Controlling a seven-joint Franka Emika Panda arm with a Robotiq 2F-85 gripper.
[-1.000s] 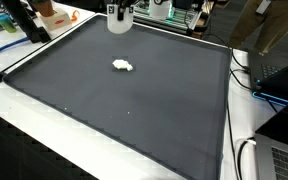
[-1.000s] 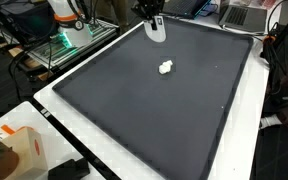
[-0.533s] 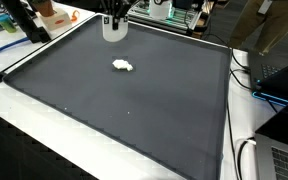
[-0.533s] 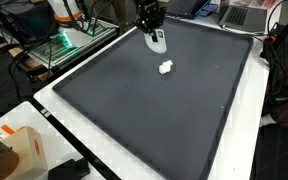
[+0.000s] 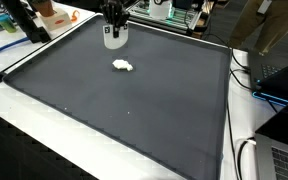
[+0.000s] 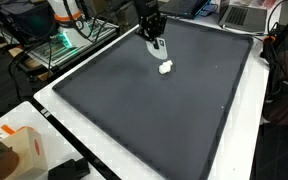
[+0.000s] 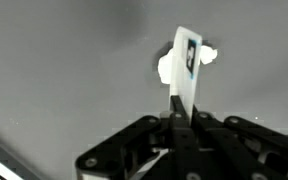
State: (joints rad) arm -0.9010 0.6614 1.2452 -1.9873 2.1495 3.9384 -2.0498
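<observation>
My gripper point(image 5: 112, 24) hangs over the far part of a dark mat point(image 5: 134, 110), shut on a thin white card-like piece point(image 5: 111, 39) that points down from its fingers. The wrist view shows the white piece point(image 7: 187, 68) standing straight out of the shut gripper point(image 7: 176, 112), with a small dark mark near its tip. A small white lump point(image 5: 123, 66) lies on the mat just in front of the piece, apart from it. In the wrist view the lump point(image 7: 166, 70) peeks out on both sides of the piece. From another side, the gripper point(image 6: 155, 33) holds the piece point(image 6: 158, 46) just above the lump point(image 6: 166, 68).
A white table edge point(image 5: 44, 125) frames the mat. Orange items point(image 5: 52, 13) and black gear stand at the far corner. Cables and a laptop point(image 5: 274, 90) lie along one side. A green-lit device point(image 6: 69, 40) and an orange-marked box point(image 6: 24, 150) sit off the mat.
The gripper has come down and moved toward the white lump, carrying the white piece with it. The lump has not moved.
</observation>
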